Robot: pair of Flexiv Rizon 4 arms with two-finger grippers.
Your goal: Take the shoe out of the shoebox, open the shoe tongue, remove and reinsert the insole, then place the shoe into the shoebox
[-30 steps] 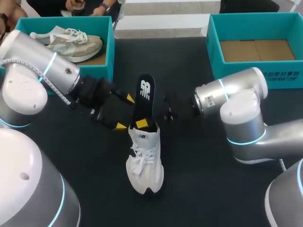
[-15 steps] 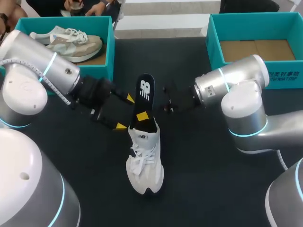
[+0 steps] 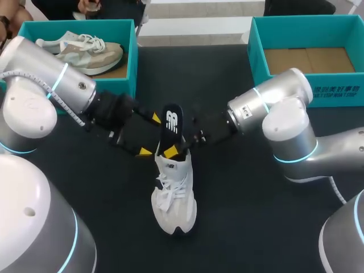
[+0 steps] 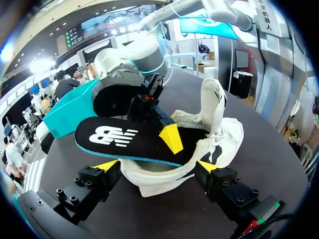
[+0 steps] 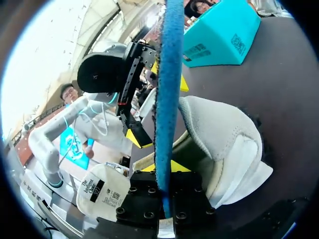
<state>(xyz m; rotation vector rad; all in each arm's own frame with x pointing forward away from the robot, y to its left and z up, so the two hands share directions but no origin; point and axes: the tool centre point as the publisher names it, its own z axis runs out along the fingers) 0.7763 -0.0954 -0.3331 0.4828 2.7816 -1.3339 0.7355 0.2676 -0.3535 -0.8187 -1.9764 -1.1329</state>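
Head view shows the white shoe (image 3: 173,196) lying near the middle of the black table (image 3: 239,222), sole down, toe toward 6 o'clock and heel toward 12 o'clock, outside both boxes. The black insole (image 3: 172,122) sticks out of the shoe's opening toward 12 o'clock, its front end down inside the shoe and its logo end raised clear of the collar. The right gripper (image 3: 177,149), coming in from 3 o'clock, is clamped on the insole just above the collar. In the left wrist view one of its yellow fingertips (image 4: 172,138) lies on the top face of the insole (image 4: 124,139). In the right wrist view the insole (image 5: 167,74), seen edge-on as a blue strip, runs straight down between the two fingers of the right gripper (image 5: 164,172), with the shoe (image 5: 224,144) just beside them. The left gripper (image 3: 150,135), coming in from 9 o'clock, stands with its fingers spread wide beside the shoe's heel. In its own wrist view the heel end of the shoe (image 4: 219,144) sits between and just ahead of the tips of the left gripper (image 4: 157,167), and I cannot tell whether either tip touches it. A teal shoebox (image 3: 134,62) at 10 o'clock holds a beige sneaker (image 3: 85,50); a second teal shoebox (image 3: 257,68) at 2 o'clock shows its brown cardboard floor
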